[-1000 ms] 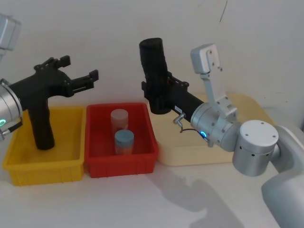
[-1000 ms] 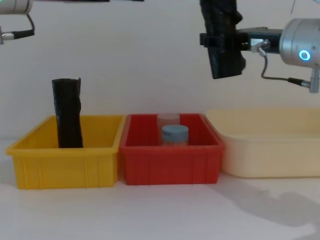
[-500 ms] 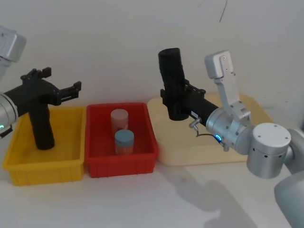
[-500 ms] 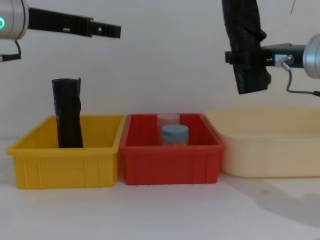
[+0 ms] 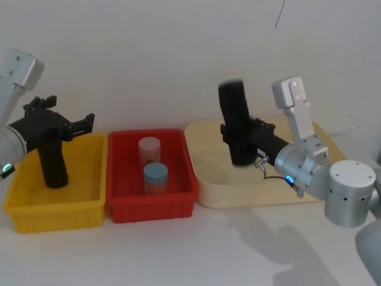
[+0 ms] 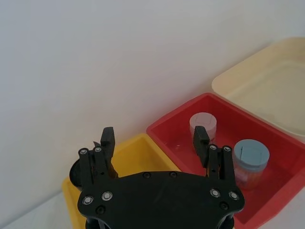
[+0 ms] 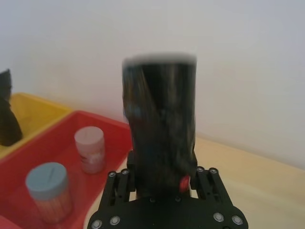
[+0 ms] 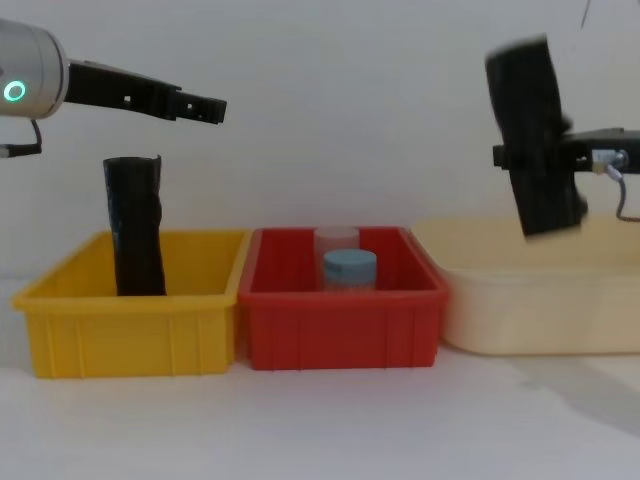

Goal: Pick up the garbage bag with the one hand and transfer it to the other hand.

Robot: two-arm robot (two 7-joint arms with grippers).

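From the head view, the right hand [image 5: 241, 140] has swung the garbage bag [image 5: 235, 122] further to the right of the frame and lower, so it now hangs upright over the cream tray [image 5: 208, 190]. The left hand [image 5: 66, 113] has drawn back to the left edge, above the yellow bin [image 5: 18, 211]. In the left wrist view, the left hand [image 6: 154, 138] is spread wide and holds nothing. In the right wrist view, the right hand [image 7: 164, 177] is clamped on the bag's [image 7: 159, 124] lower part. From the chest view, the bag [image 8: 535, 140] sits at the upper right, just above the tray [image 8: 520, 310], well apart from the left hand [image 8: 195, 105]. I'd say the hand-over is done.
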